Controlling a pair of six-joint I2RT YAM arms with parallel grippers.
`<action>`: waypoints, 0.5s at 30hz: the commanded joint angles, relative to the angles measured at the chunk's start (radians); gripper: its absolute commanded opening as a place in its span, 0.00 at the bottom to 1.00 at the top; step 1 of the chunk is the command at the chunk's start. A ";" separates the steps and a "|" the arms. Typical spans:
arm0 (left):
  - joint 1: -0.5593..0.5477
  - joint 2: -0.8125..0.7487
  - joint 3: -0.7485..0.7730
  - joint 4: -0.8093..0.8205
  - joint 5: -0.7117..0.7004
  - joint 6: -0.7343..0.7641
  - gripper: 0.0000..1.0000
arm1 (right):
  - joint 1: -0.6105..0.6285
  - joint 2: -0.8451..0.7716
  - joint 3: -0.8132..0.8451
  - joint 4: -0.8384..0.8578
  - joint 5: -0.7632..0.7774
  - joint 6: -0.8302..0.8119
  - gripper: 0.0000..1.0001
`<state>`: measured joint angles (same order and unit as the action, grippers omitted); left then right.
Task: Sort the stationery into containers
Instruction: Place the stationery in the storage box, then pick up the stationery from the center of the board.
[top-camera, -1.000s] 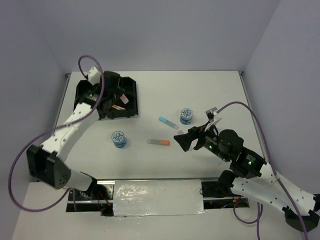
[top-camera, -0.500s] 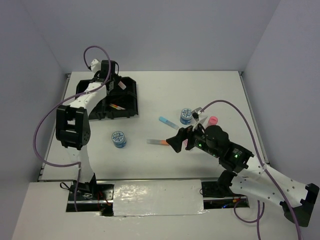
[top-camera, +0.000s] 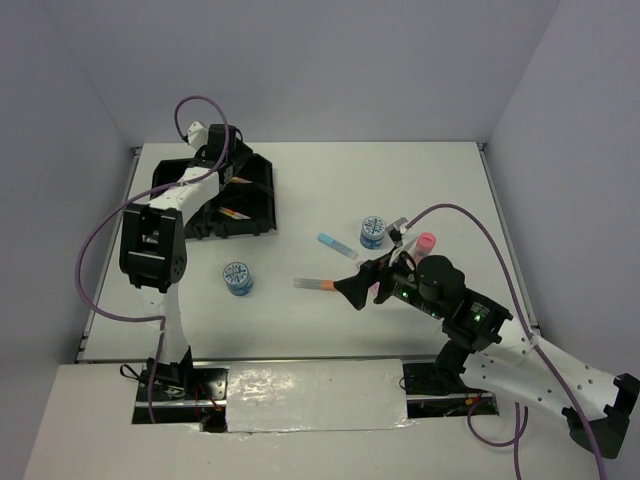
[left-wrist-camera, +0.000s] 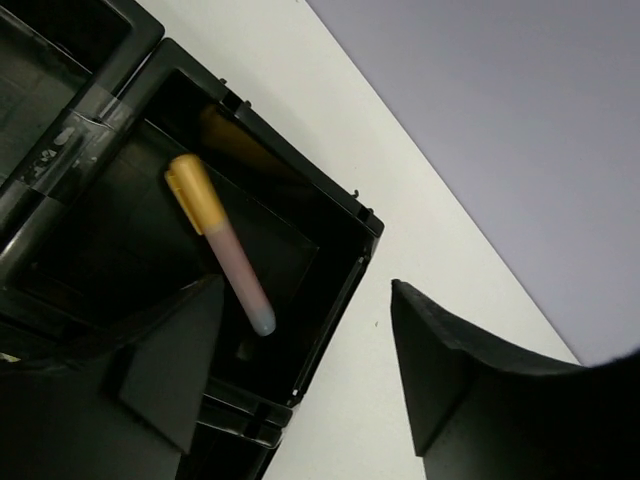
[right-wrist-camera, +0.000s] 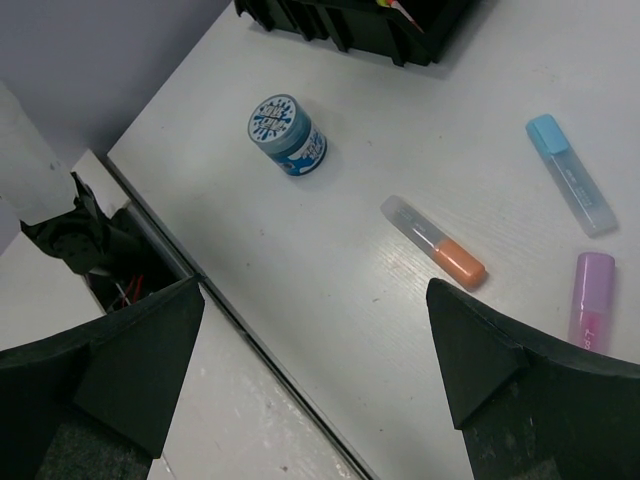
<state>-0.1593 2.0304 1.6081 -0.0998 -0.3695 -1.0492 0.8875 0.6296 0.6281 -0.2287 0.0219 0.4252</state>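
Observation:
The black divided tray (top-camera: 268, 195) stands at the far left, and my left gripper (top-camera: 226, 163) hangs open over it. In the left wrist view a yellow-capped marker (left-wrist-camera: 218, 240) is inside a tray compartment (left-wrist-camera: 330, 250), free of my open left gripper (left-wrist-camera: 305, 360). My right gripper (top-camera: 356, 290) is open and empty above the table, beside an orange marker (top-camera: 318, 285). Its wrist view shows that orange marker (right-wrist-camera: 435, 240), a blue marker (right-wrist-camera: 571, 175), a purple marker (right-wrist-camera: 592, 300) and a blue tub (right-wrist-camera: 288, 135). A second tub (top-camera: 372, 231) and a pink-capped bottle (top-camera: 426, 241) stand further back.
An orange-red pen (top-camera: 237, 213) lies in a near compartment of the tray. The table's near edge with its metal strip (right-wrist-camera: 230, 310) runs under my right gripper. Grey walls close the table on three sides.
My left gripper has opened and let go of the yellow-capped marker over the tray. My right gripper has shifted left, nearer the orange marker, uncovering the pink-capped bottle.

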 joint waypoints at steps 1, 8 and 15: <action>0.010 0.017 0.044 0.017 -0.016 -0.005 0.82 | -0.004 -0.018 -0.008 0.051 -0.014 -0.017 1.00; -0.075 -0.175 0.044 -0.068 -0.028 0.077 0.99 | -0.004 -0.047 -0.007 0.034 0.021 -0.005 1.00; -0.364 -0.430 -0.078 -0.539 -0.313 -0.139 0.99 | -0.004 -0.157 0.004 -0.079 0.226 0.085 1.00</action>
<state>-0.4168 1.7325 1.5837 -0.3920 -0.5385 -1.0584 0.8875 0.5201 0.6277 -0.2600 0.1196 0.4610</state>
